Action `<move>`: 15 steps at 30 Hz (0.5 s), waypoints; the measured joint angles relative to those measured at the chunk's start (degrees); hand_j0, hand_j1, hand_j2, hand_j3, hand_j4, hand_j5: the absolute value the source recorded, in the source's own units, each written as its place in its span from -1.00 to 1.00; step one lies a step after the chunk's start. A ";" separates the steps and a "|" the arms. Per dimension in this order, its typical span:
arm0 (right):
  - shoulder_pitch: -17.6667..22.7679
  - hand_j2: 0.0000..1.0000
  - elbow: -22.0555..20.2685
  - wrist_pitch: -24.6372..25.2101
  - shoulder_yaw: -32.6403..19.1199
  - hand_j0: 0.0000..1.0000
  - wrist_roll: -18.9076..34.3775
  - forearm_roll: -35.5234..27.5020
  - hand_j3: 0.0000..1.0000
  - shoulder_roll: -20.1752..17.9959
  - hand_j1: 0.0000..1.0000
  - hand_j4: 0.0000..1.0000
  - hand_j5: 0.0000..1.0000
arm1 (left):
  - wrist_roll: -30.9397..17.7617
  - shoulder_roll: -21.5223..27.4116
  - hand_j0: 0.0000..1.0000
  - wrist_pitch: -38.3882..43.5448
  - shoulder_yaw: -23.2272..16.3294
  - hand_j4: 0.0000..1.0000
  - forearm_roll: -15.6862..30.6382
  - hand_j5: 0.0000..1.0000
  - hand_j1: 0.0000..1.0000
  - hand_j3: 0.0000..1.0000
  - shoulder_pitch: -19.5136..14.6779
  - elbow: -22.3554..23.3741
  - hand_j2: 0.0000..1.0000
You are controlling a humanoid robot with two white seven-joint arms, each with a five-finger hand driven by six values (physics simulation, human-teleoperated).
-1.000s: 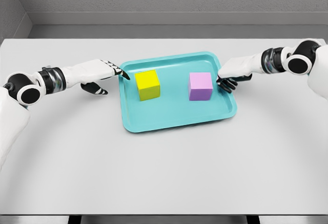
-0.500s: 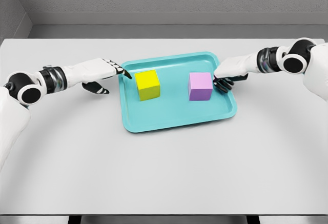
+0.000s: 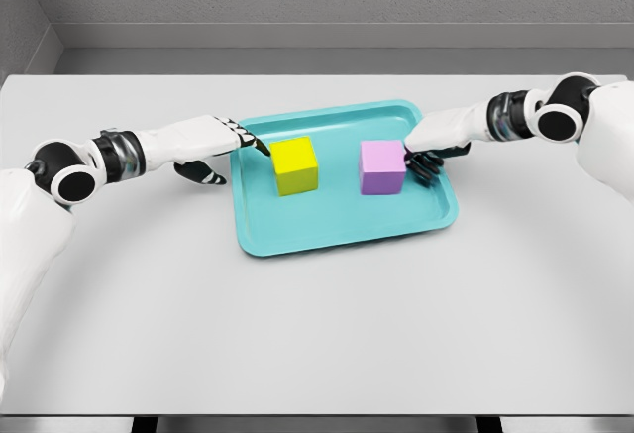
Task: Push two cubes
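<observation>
A pale grey table (image 3: 317, 334) fills most of the head view, backed by a darker grey wall with a low ledge along the far edge. Near the far middle of the table lies a teal tray (image 3: 337, 230), shallow and rectangular with rounded corners, turned slightly so its right end sits a little further back.

Two cubes stand inside the tray. The yellow cube (image 3: 295, 165) is in the left half, and the purple cube (image 3: 382, 167) is in the right half; a strip of bare tray floor lies between them, so they are apart from each other.

The left hand (image 3: 213, 141) reaches in from the left over the tray's left rim. Its fingers are stretched out flat and close together, holding nothing, and the dark fingertips (image 3: 260, 148) meet the upper left edge of the yellow cube; the thumb hangs below the palm, outside the tray.

The right hand (image 3: 434, 141) comes in from the right over the tray's right rim. Its upper fingers are extended toward the purple cube and it grips nothing; the fingertips (image 3: 412, 159) are pressed against the cube's right face, while the lower fingers look partly curled under the palm.

Both white forearms angle back toward the table's outer edges, with dark wrist joints showing
</observation>
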 measured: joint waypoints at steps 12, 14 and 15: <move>-0.26 -0.75 -0.05 0.01 0.00 -0.75 0.00 -0.05 -0.75 1.50 -0.75 -0.75 -0.75 | 0.00 -0.14 0.62 0.00 0.22 0.62 -0.21 0.62 0.62 0.62 -0.18 0.86 0.62; -0.35 -0.75 -0.07 0.01 0.00 -0.75 0.00 -0.04 -0.75 1.63 -0.75 -0.75 -0.75 | 0.00 -0.89 0.62 0.00 0.23 0.62 -0.24 0.62 0.62 0.62 -0.88 1.22 0.62; -0.35 -0.75 -0.09 0.00 0.00 -0.75 0.00 -0.04 -0.75 1.71 -0.75 -0.75 -0.75 | 0.00 -1.19 0.62 0.00 0.21 0.62 -0.24 0.62 0.62 0.62 -0.97 1.47 0.62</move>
